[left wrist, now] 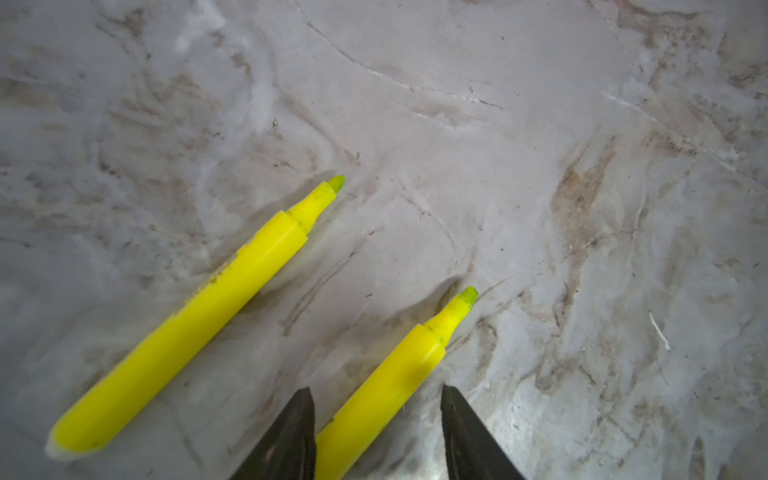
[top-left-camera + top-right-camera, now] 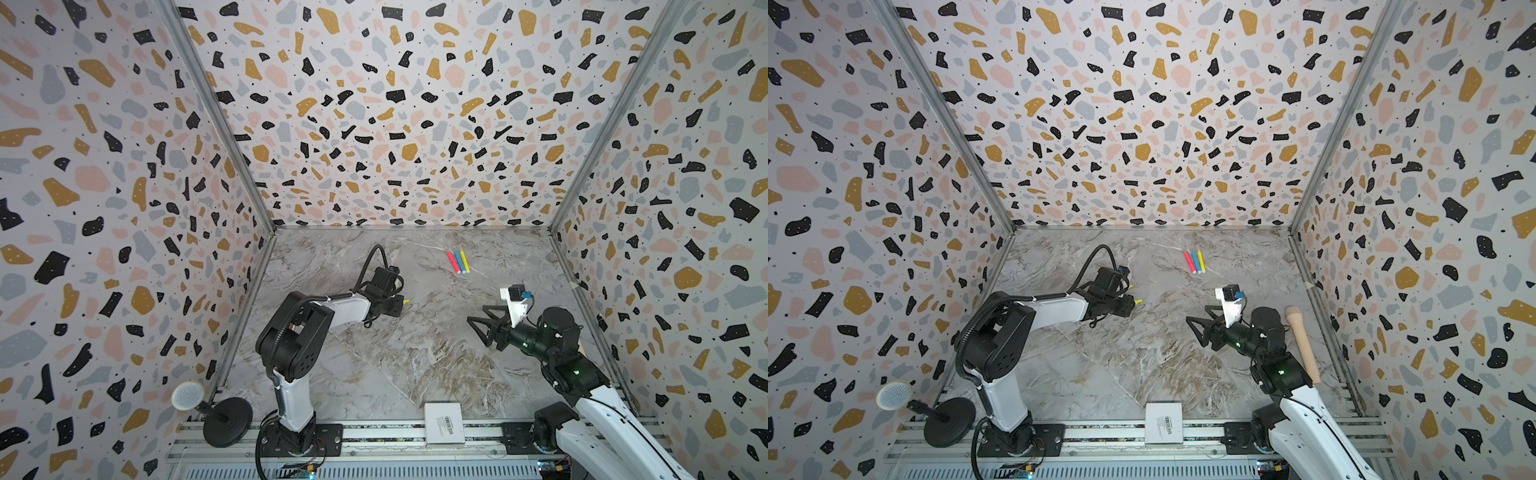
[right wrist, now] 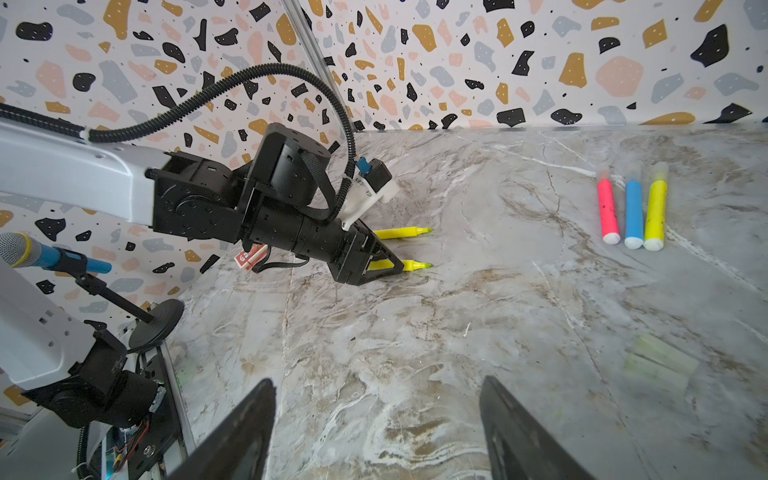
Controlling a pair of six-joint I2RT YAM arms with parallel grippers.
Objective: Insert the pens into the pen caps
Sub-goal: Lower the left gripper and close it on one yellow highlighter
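Three pens close side by side near the far edge of the marble table: pink-red pen, blue pen, capped yellow pen, each apparently wearing a clear cap at its far end, blurred in the right wrist view. Two more, uncapped, at the left gripper: first yellow pen between the partly open jaws, tip poking out ahead, close against one finger with a plain gap to the other, not clamped; second yellow pen just beside it, roughly parallel, flat on the marble, outside the jaws. Right gripper hovering over bare marble, jaws spread wide, nothing between them. Two pale translucent pen caps side by side on the table near the right gripper, well apart from the uncapped pair. Beige handle along the right wall. White box at the front edge.
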